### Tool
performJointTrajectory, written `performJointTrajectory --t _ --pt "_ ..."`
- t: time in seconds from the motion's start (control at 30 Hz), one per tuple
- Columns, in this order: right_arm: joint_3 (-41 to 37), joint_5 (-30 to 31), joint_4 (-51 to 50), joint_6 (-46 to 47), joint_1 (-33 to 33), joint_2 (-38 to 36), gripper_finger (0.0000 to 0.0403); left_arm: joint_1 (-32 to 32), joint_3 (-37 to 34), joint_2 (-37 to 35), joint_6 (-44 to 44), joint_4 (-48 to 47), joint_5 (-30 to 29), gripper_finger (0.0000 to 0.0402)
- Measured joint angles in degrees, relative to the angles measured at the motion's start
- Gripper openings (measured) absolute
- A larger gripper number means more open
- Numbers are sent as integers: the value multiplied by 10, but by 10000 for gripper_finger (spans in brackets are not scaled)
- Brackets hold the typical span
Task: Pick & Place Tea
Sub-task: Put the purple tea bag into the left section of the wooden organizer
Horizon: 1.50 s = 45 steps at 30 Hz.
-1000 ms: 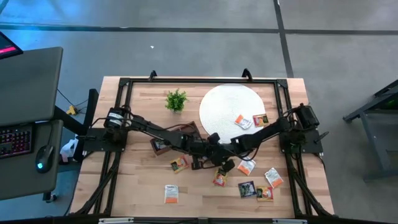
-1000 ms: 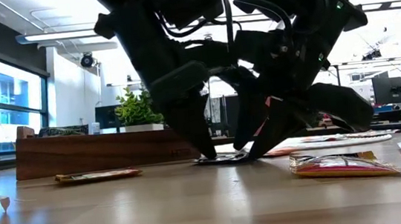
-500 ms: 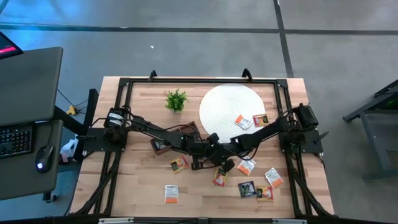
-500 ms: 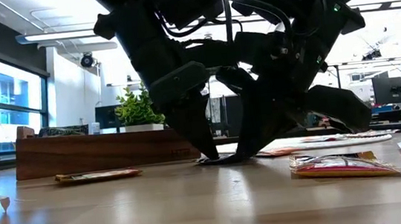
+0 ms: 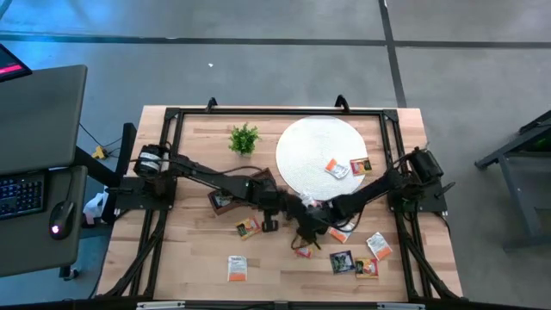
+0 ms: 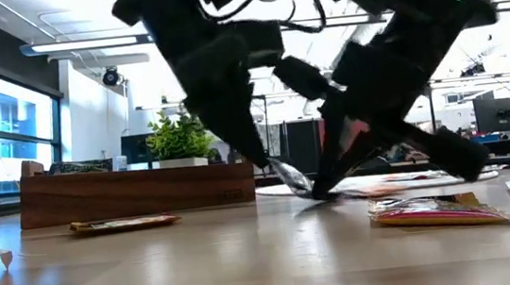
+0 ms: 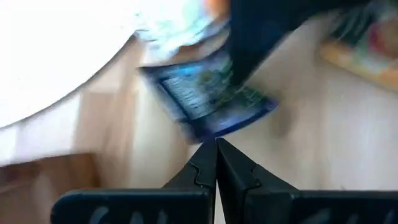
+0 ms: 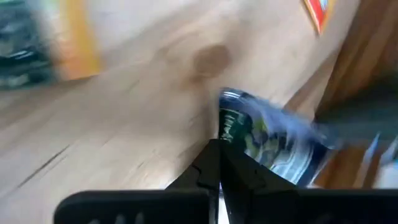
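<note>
A black tea sachet with a green mark hangs tilted between my two grippers near the table's middle. My left gripper is shut at its higher end and shows in the low view. My right gripper is shut at its lower end, close above the wood. In the wrist views the sachet lies just past each pair of fingertips. More sachets lie flat on the table, among them an orange-and-white one. My left gripper pinches the sachet's edge between its two fingertips, coming slanting down from the table's left. That end is lifted clear of the table. My right gripper pinches the sachet's opposite edge between its fingertips, slanting down from the table's right. That end sits lower, near the wood; whether it touches the table cannot be told.
A white disc at the far middle carries two sachets. A small plant stands far left, with a brown wooden tray beneath my left arm. Several sachets lie at near right and near left.
My right gripper has shut on the sachet, rolled about its own axis and swung a little toward the table's near edge. My left gripper, shut throughout, has risen. The sachet lay flat on the table and now hangs tilted, its left end up.
</note>
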Motion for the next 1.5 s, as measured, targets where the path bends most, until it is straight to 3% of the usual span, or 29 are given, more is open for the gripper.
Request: performJointTrajectory --t 0.13,0.23,0.57,0.73,0.83,1.03,1.27,1.5 --pt "0 58 -4 -157 19 0 2 -2 -3 -4 26 -39 0 1" --pt "0 82 27 -211 31 0 2 -2 -2 -8 45 -50 -1 7" --pt "0 121 33 -180 40 -1 1 -2 -1 -7 36 -96 -23 102" --pt "1 193 32 -116 40 -1 1 -10 -2 -39 -24 -174 -85 110" --pt "1 206 42 -95 40 -1 1 -16 -2 -69 -33 -218 -105 110" --pt "1 184 183 97 23 -1 0 -30 -1 -181 -94 -320 -145 110" --pt "44 -6 404 181 -26 25 0 -56 -1 -326 -213 -427 -275 111" --pt "258 5 294 202 -63 152 0 -70 -1 -423 -265 -439 -336 111"
